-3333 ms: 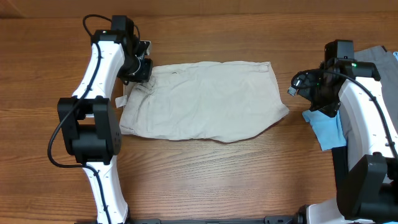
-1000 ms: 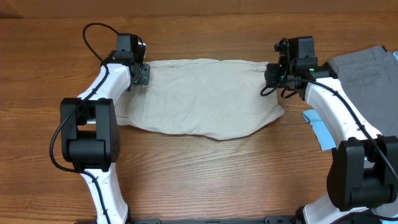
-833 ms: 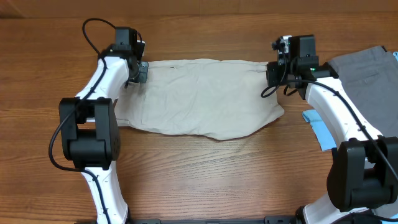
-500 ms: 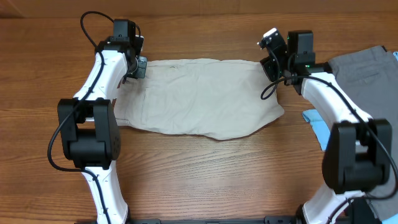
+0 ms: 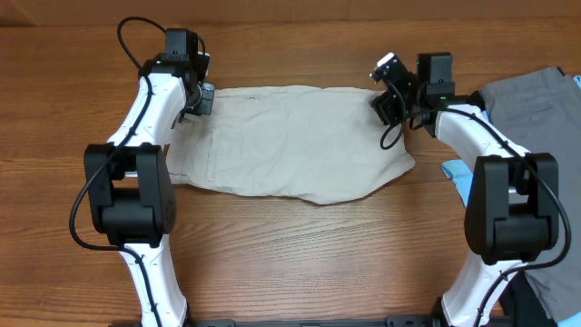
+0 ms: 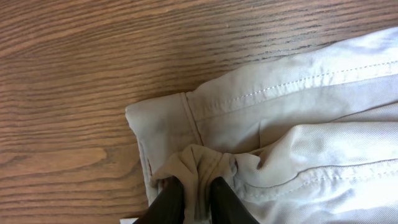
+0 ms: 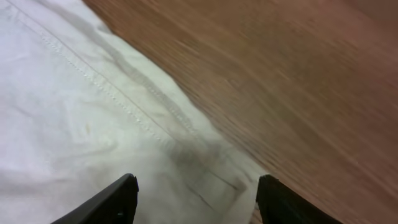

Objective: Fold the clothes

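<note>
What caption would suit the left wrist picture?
Left tool pinches a bunched corner of wrinkled beige cotton shorts on brown wooden table.

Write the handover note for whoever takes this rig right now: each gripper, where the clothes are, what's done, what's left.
Left gripper: jaws pinch a bunched bit of the beige shorts at their far left corner.
Right gripper: jaws open over the far right corner, holding nothing.
Shorts: spread flat on the table, between the arms. A grey garment and a blue cloth lie off to the right.
Done: shorts laid out; no fold visible.
Left: probably grip the right corner, then fold.
</note>
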`<action>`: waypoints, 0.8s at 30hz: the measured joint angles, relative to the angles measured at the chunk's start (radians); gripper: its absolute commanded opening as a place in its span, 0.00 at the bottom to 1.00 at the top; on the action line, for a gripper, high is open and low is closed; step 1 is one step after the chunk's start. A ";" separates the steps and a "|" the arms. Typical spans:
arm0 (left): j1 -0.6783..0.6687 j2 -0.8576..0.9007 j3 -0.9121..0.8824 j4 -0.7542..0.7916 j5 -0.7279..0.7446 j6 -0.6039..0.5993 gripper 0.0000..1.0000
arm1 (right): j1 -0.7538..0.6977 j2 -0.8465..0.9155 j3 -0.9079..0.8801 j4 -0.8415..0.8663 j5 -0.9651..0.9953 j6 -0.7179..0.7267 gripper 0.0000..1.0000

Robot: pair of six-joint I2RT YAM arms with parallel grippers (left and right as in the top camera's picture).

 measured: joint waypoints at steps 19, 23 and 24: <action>0.000 0.000 0.000 -0.003 -0.001 0.000 0.06 | 0.000 0.085 0.000 0.142 -0.028 0.050 0.61; 0.000 0.000 0.000 -0.003 -0.001 0.000 0.07 | 0.000 0.085 0.000 0.144 -0.029 0.068 0.57; 0.000 0.000 0.000 -0.003 -0.001 0.000 0.07 | 0.000 0.085 0.000 0.142 -0.028 0.068 0.58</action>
